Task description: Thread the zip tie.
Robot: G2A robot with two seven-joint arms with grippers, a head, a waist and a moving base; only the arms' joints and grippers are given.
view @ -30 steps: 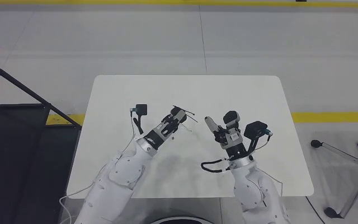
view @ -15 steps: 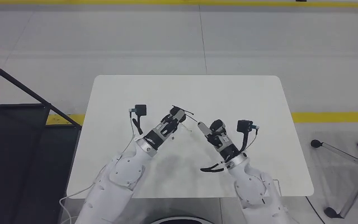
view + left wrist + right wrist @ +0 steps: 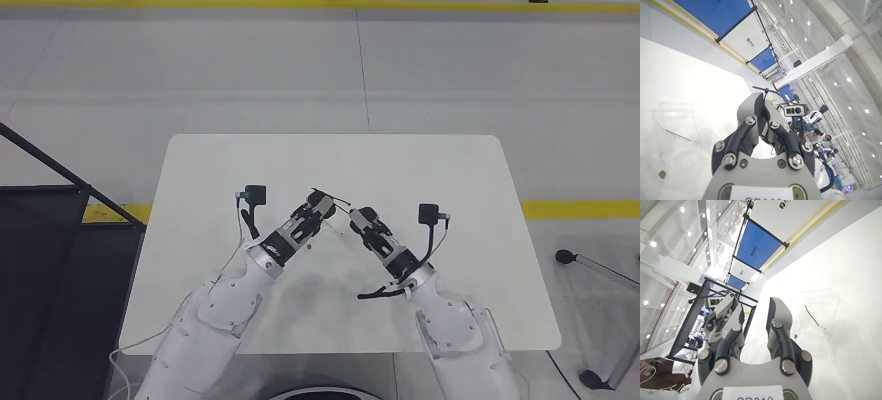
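The left tool (image 3: pixel 321 206) (image 3: pixel 762 106) has its pads pressed together on the black zip tie (image 3: pixel 766 90) (image 3: pixel 329 196), pinching the strap just below the head. The head sits right above the fingertips, and the free length curves away from it toward the right tool (image 3: pixel 356 214) (image 3: pixel 757 308). The right tool is partly open with nothing between its fingers (image 3: pixel 779 311). Its tips are raised off the counter (image 3: pixel 430 170), just beside the left tool's tips and angled toward them. On the counter between the two tools lies a loose black strand (image 3: pixel 812 316) (image 3: pixel 677 135), well apart from either tool. Next to the strand is a faint clear rectangular sheet (image 3: pixel 821 298) (image 3: pixel 677 113). A small brown scrap (image 3: pixel 795 336) (image 3: pixel 662 174) rests on the counter nearer the tools' bases than the strand does.
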